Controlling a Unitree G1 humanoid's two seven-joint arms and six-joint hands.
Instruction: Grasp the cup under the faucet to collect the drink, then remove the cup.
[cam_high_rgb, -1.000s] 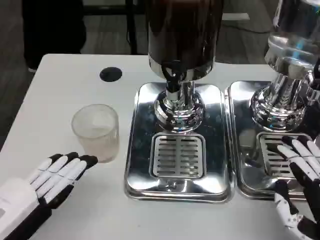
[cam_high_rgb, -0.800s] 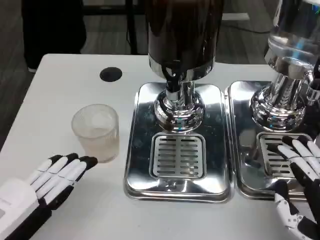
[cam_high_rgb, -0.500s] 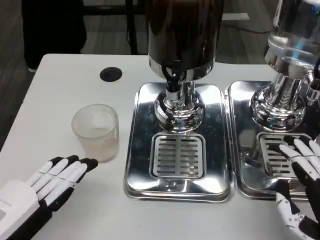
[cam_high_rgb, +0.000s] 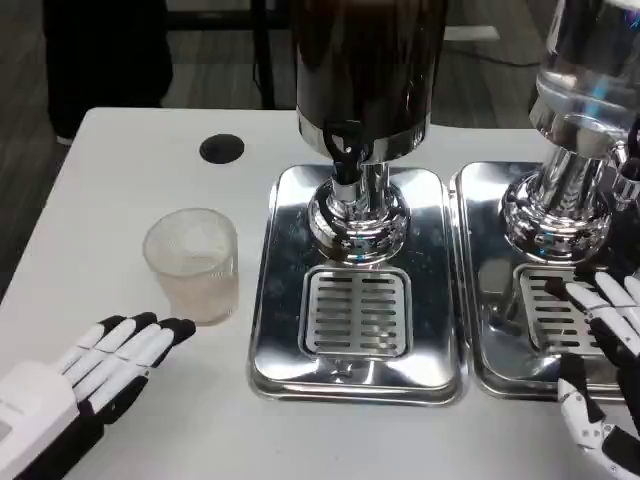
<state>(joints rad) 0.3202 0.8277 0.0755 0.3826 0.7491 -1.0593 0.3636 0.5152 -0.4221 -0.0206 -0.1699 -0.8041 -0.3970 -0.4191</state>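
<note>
A clear plastic cup (cam_high_rgb: 192, 263) stands upright on the white table, left of the steel drip tray (cam_high_rgb: 355, 300), apart from it. The black faucet (cam_high_rgb: 345, 155) of the dark dispenser hangs over the tray's grate (cam_high_rgb: 356, 313), with nothing beneath it. My left hand (cam_high_rgb: 95, 370) hovers at the front left, fingers stretched flat toward the cup, a short gap short of it, holding nothing. My right hand (cam_high_rgb: 600, 360) hovers at the right edge over the second tray, fingers spread and empty.
A second dispenser (cam_high_rgb: 580, 130) with a clear tank stands on its own steel tray (cam_high_rgb: 490, 330) at the right. A black round cap (cam_high_rgb: 221, 149) sits in the tabletop at the back left. Bare table lies around the cup.
Both hands have barely moved. The cup and dispensers have not moved.
</note>
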